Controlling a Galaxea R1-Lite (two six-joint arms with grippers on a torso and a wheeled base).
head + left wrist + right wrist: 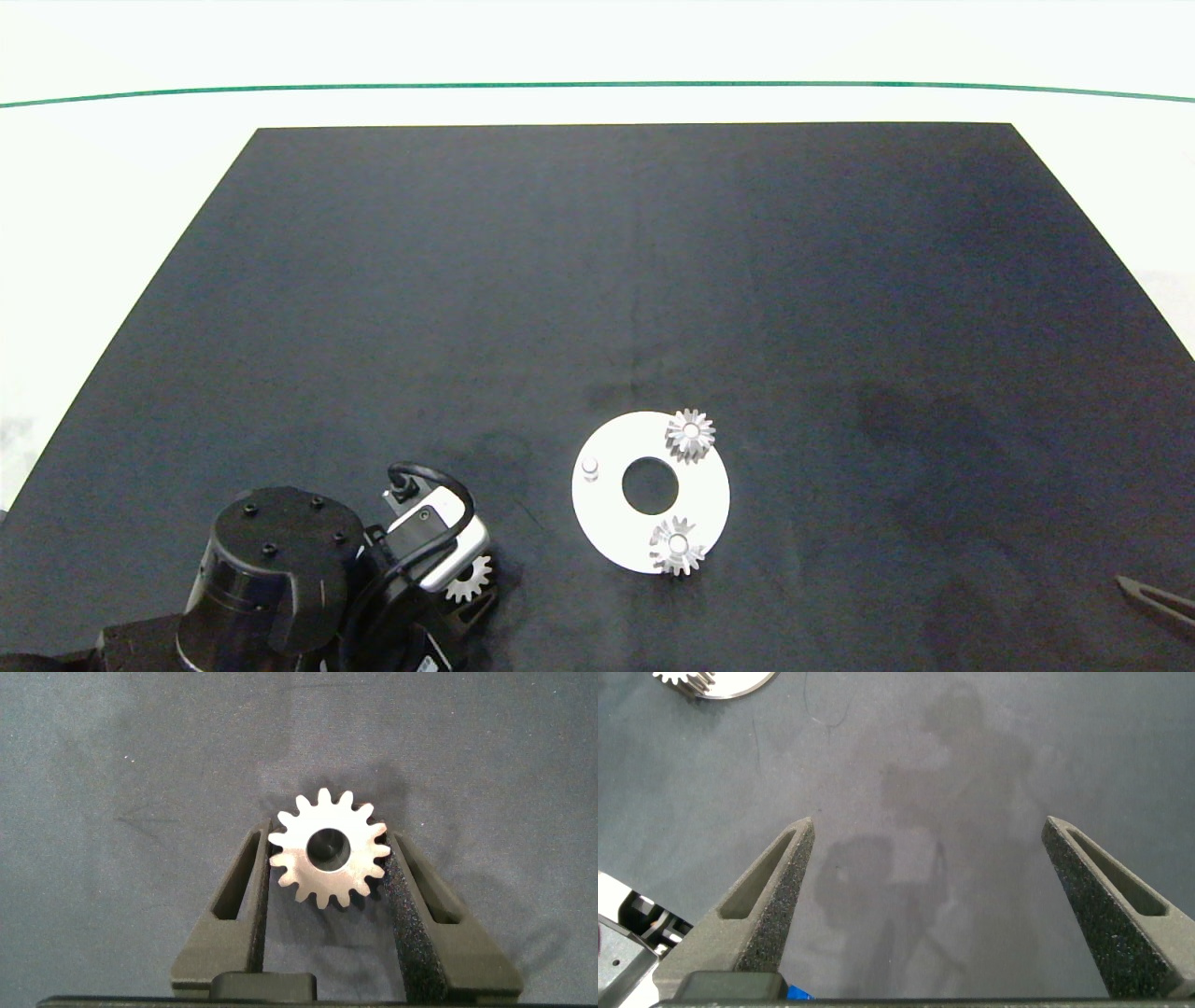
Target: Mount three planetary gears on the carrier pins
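A white carrier disc (607,523) lies on the black mat near the front, right of centre. Two planetary gears sit on its pins, one at the far right (690,435) and one at the near side (677,546). A bare carrier pin (590,467) stands at the disc's left. A third planetary gear (329,849) (469,579) sits between the fingers of my left gripper (327,838) (474,597), left of the disc; both pads touch its teeth. I cannot tell whether it is off the mat. My right gripper (930,826) (1153,597) is open over bare mat at the front right.
The black mat (635,261) covers most of a white table, with a green line (597,85) along the far side. The right wrist view catches the disc's rim and a gear (691,679) at its corner.
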